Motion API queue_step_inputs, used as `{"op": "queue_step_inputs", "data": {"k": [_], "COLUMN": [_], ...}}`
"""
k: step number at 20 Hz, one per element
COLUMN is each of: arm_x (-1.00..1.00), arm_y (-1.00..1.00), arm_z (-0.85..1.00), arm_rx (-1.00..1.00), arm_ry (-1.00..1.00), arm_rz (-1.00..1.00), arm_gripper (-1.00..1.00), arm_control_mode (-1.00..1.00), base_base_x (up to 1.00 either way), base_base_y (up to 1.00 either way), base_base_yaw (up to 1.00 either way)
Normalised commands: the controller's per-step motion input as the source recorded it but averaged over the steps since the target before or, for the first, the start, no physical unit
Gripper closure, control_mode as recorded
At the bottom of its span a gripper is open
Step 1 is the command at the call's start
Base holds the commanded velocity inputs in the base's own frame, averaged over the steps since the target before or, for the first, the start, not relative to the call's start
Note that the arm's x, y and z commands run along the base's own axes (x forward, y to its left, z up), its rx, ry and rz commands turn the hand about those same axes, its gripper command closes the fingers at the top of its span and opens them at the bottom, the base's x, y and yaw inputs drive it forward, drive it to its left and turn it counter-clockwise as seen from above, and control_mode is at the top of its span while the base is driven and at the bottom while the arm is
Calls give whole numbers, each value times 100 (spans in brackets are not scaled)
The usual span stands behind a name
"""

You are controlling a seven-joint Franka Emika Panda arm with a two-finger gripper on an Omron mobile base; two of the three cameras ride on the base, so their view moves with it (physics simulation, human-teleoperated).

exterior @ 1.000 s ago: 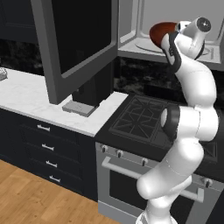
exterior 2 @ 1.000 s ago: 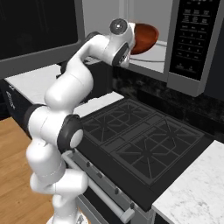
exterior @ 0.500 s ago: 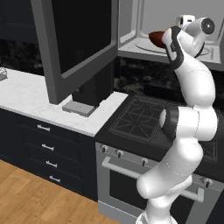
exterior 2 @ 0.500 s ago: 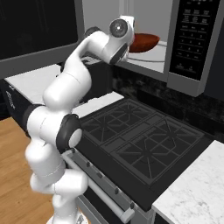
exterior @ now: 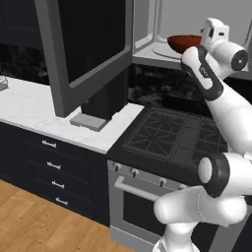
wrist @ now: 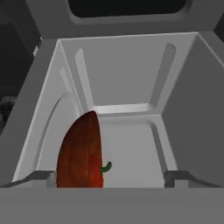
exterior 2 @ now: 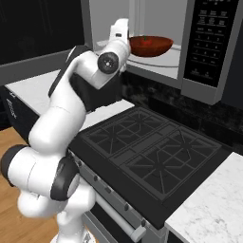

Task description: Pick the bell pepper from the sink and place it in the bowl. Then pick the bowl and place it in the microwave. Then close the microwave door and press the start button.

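Sitting on the microwave [exterior 2: 156, 61] turntable: bowl [exterior 2: 151, 44] with pepper [exterior 2: 146, 40] inside, ready for door [exterior: 83, 47] closing. Pincer [wrist: 112, 177] standing apart, apparently clear of bowl rim.

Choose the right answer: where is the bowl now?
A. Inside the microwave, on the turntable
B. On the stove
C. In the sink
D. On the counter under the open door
A: the bowl sits on the turntable inside the open microwave, with the pepper in it and the open gripper just in front.
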Motion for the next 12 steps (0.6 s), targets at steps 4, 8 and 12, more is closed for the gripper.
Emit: {"op": "queue_step_inputs", "data": {"k": [4,8,12], "arm_x": [-100,-100,-95], "arm_y": [37,23,34], "arm_z": [99,89,40], "arm_rx": [0,0,0], "arm_ry": [9,19,21], "arm_rz": [0,0,0], "arm_gripper": [-100,-100,-100], "arm_control_mode": [-100,-100,-100], "base_base_x": [0,0,0], "base_base_y": [0,0,0], "base_base_yaw": [0,0,0]}}
